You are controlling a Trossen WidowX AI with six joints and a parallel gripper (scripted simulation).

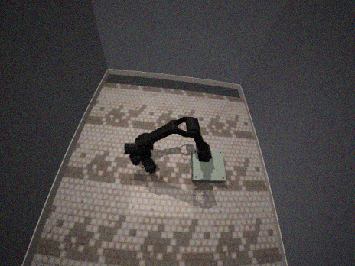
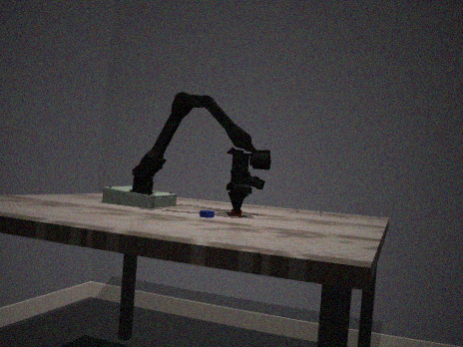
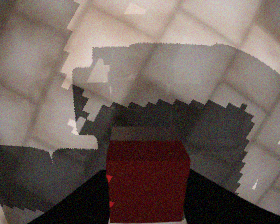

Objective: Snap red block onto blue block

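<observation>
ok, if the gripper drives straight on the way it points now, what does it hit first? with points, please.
Likely the table top (image 2: 299, 230), right below: the gripper (image 2: 235, 211) (image 3: 145, 178) points down, shut on the red block (image 2: 234, 213) (image 3: 147, 182). Whether the block already touches, I can't tell.
</observation>
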